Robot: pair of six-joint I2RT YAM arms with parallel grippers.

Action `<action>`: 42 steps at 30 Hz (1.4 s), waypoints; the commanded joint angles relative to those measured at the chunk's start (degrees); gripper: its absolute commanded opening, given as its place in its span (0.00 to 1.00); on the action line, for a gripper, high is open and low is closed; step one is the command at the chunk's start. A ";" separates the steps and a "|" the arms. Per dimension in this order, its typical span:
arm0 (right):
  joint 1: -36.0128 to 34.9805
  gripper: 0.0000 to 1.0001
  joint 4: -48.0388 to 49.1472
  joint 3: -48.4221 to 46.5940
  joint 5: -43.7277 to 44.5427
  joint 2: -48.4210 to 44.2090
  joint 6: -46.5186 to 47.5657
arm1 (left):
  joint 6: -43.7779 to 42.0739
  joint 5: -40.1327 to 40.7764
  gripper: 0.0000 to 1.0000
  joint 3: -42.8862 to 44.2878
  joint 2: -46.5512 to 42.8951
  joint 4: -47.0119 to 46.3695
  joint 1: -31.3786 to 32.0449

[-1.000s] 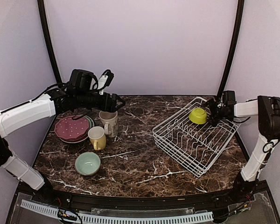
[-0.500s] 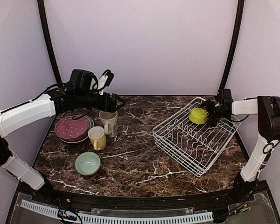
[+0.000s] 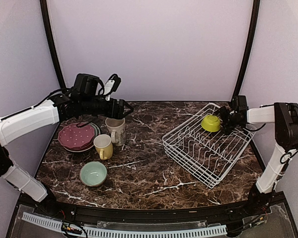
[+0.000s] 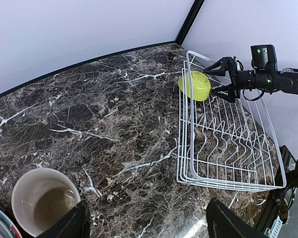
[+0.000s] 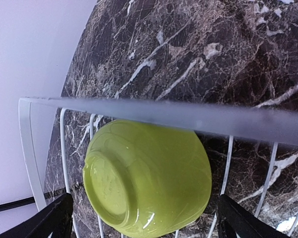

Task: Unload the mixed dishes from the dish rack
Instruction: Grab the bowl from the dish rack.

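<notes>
Lime-green and glossy, the last bowl [image 3: 210, 123] lies tipped on its side, foot ring towards the right arm, at the far end of the white wire dish rack [image 3: 186, 163], near the far right corner of the dark, white-veined marble surface [image 3: 149, 148]. Over the past second the right gripper [image 3: 221, 120] has edged in on it. Its fingers are spread wide to either side of the rounded wall but have not yet closed on it. Everything else has held its place. That puts the job on what looks like its final pick, since only bare upright prongs show in the rest of the rack.

Along the left edge sit the unloaded pieces: a stack of round plates [image 3: 75, 136] topped by a maroon dotted one, a cream mug [image 3: 115, 130], a yellow mug [image 3: 103, 146] and a pale mint bowl [image 3: 93, 173]. The left gripper [image 3: 125, 108] hangs unmoved above the cream mug, fingers apart and empty.
</notes>
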State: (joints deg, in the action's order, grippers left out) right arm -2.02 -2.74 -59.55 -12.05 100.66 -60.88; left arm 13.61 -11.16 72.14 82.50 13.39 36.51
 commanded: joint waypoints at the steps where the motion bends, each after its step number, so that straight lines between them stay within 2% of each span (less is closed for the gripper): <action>1: -1.93 0.97 0.37 1.56 1.25 1.41 -1.70 | 0.49 -0.98 0.80 -0.50 -0.68 -0.10 -0.45; 6: -3.07 0.98 5.56 5.50 1.95 -2.65 6.25 | 0.54 -1.10 0.80 -0.51 -0.96 -0.16 -0.64; 13: -3.24 0.98 -0.92 6.47 4.62 -12.08 26.25 | 0.54 -1.30 0.80 -0.51 -1.45 -0.20 -0.78; 17: -3.64 0.98 -8.52 2.77 2.91 -15.42 38.47 | 0.54 -1.23 0.80 -0.53 -1.46 -0.27 -0.82; 21: -4.92 0.99 -14.56 -2.10 3.83 -15.29 51.03 | 0.69 -1.62 0.80 -0.57 -1.51 -0.33 -0.99; 26: -9.85 0.99 -15.65 -2.87 10.88 -15.98 76.53 | 0.89 -1.93 0.80 -0.64 -1.55 -0.52 -1.00; 31: -10.41 0.98 -21.18 -8.50 11.74 -10.78 94.04 | 1.00 -2.04 0.80 -0.75 -1.72 -0.63 -1.00; 34: -10.49 0.95 -22.96 -10.77 14.85 -7.14 100.42 | 0.77 -1.53 0.80 -0.70 -1.88 -0.48 -1.00; 38: -10.55 0.87 -22.45 -10.65 13.43 -5.84 107.37 | 0.55 -1.12 0.80 -0.77 -2.23 -0.38 -1.00; 42: -10.46 0.85 -16.77 -8.77 12.90 -5.43 110.34 | 0.59 -1.56 0.80 -0.64 -2.07 -0.38 -1.00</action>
State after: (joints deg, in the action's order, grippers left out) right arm -12.49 -23.75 -69.41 0.97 94.83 41.85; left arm 14.20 -12.43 72.14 82.48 13.34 35.83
